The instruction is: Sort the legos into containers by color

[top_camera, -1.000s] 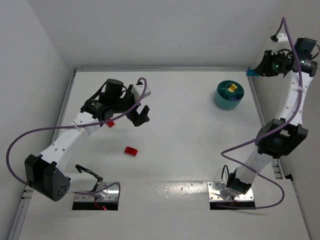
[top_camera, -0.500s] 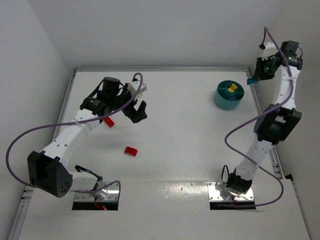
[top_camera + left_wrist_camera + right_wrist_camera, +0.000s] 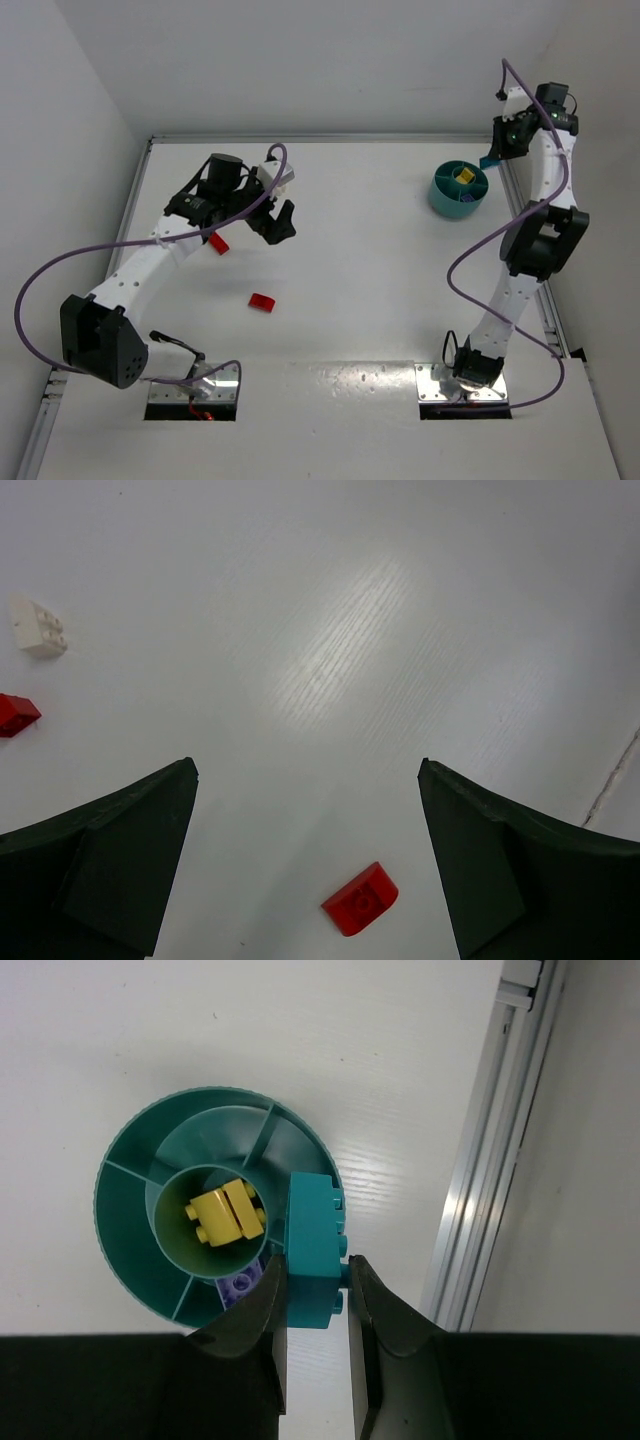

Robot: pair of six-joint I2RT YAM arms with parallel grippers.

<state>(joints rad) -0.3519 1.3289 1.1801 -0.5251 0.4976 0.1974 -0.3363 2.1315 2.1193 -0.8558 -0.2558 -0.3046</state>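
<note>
While the right pincer [image 3: 312, 1285] hangs over the teal tub [image 3: 118, 1222], treat the step in hand as the drop of one light-blue brick [image 3: 314, 1245]. Its jaws stand close together, clamped on two opposite faces of the brick, which projects beyond the fingertips. In the right wrist view the brick overlaps the tub's outer ring, just beside the centre well. You cannot tell from these views how high it rides above the rim. The centre well holds a yellow brick [image 3: 228, 1217], and one outer compartment holds a purple brick [image 3: 243, 1286]. For the next move, you likely need to line the brick up over an outer compartment that holds neither colour, then part the jaws. If you release over a divider, the brick may lodge or tip outside.

The left pincer [image 3: 305, 780] holds nothing, and its jaws stand wide apart above the bench [image 3: 400, 630]. A red brick [image 3: 360, 898] lies on the bench below the gap, touching neither finger. A white brick [image 3: 38, 628] and a second red brick [image 3: 14, 714] lie well off to one side, not yet sorted.
</note>
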